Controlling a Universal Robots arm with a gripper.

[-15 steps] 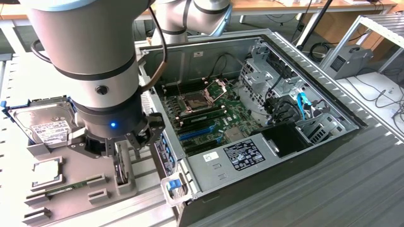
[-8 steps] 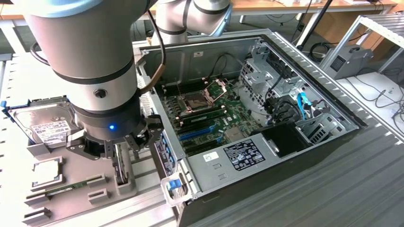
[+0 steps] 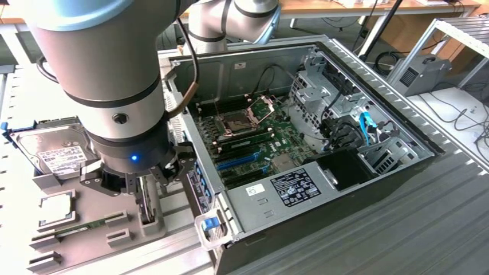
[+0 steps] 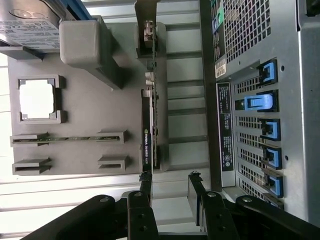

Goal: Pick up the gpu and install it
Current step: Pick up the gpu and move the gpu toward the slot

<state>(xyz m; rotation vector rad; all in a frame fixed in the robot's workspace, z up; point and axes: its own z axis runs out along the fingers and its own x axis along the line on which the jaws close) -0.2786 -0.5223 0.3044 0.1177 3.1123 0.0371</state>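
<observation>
The gpu [image 4: 151, 115] stands on its long edge in a slot of the grey parts holder [image 4: 100, 160], seen edge on, with a dark face and a green board. My gripper [image 4: 170, 192] hangs over one end of the card, open, its two black fingers [image 4: 145, 186] apart and nothing between them. One finger lines up with the card's edge and the other sits to the side, towards the computer. In the exterior view the gripper [image 3: 146, 203] is low over the holder [image 3: 91, 200], just beside the open computer case [image 3: 252, 200].
The holder also carries a silver hard drive [image 3: 57, 152], a square processor [image 3: 57, 207] and a slim memory stick [image 3: 84, 226]. Inside the case, blue expansion slots [image 3: 238, 162] lie on the motherboard. Blue clips [image 4: 270, 130] line the case's rear panel close to my fingers.
</observation>
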